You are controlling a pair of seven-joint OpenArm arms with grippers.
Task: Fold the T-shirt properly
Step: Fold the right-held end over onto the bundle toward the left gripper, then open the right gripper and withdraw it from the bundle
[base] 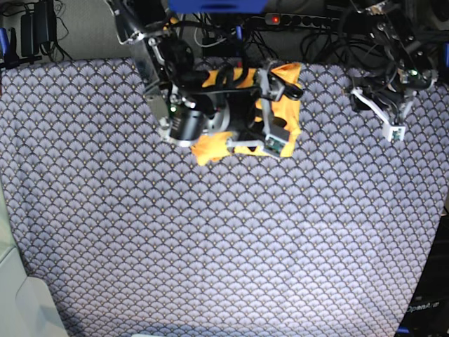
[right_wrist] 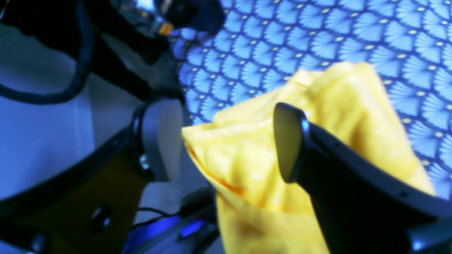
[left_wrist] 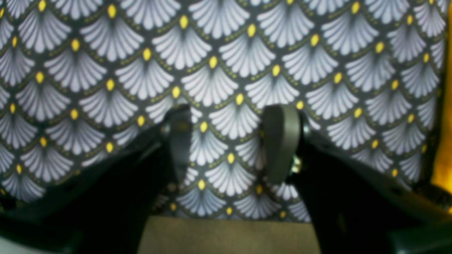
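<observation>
The yellow-orange T-shirt (base: 289,98) lies bunched in a folded heap at the far edge of the table. In the right wrist view the T-shirt (right_wrist: 247,158) fills the space between and beyond the fingers. My right gripper (right_wrist: 226,141) stands open around it, jaws wide and not pinching the cloth. From the base view this right gripper (base: 275,112) hovers right over the heap. My left gripper (left_wrist: 229,144) is open with nothing between its fingers, above the bare patterned cloth. It sits at the far right, left gripper (base: 382,116), apart from the shirt.
The blue-grey scallop-patterned cloth (base: 210,232) covers the whole table. Cables and a power strip (base: 309,20) run along the back edge. A sliver of orange fabric (left_wrist: 445,158) shows at the right edge of the left wrist view.
</observation>
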